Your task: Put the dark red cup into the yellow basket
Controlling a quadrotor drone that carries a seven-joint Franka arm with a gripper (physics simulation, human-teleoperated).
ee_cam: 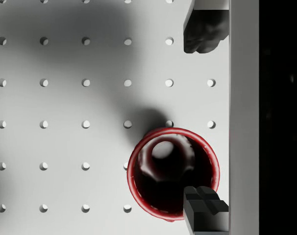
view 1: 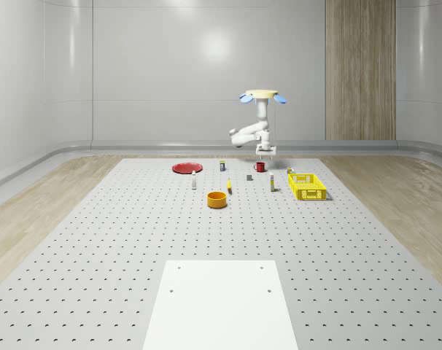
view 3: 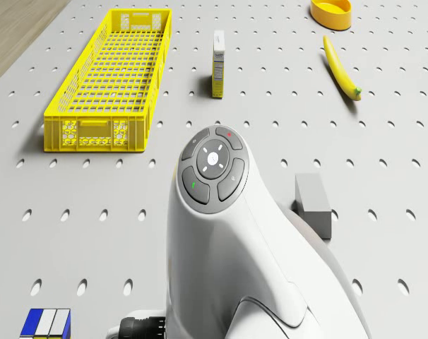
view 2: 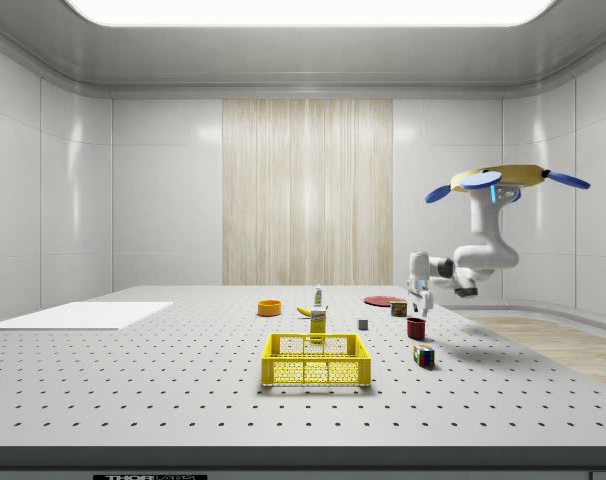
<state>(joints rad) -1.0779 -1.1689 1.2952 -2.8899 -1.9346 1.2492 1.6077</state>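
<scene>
Pale walls [view 2: 133, 190]; wood panel [view 2: 308, 190]; perforated tabletop [view 1: 133, 240]

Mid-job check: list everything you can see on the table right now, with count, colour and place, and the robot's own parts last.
cup: 1, dark red, upright on the table directly under the gripper
basket: 1, yellow, toward the whole-scene view's right of the cup
bowl: 1, orange, nearer the camera in the whole-scene view
plate: 1, red, far left of the cup in the whole-scene view
banana: 1, yellow, near the bowl
carton: 1, yellow-white, upright beside the basket
block: 1, grey
puzzle cube: 1, multicoloured
drone: hovering above the cup
gripper: open, fingers apart above the cup
</scene>
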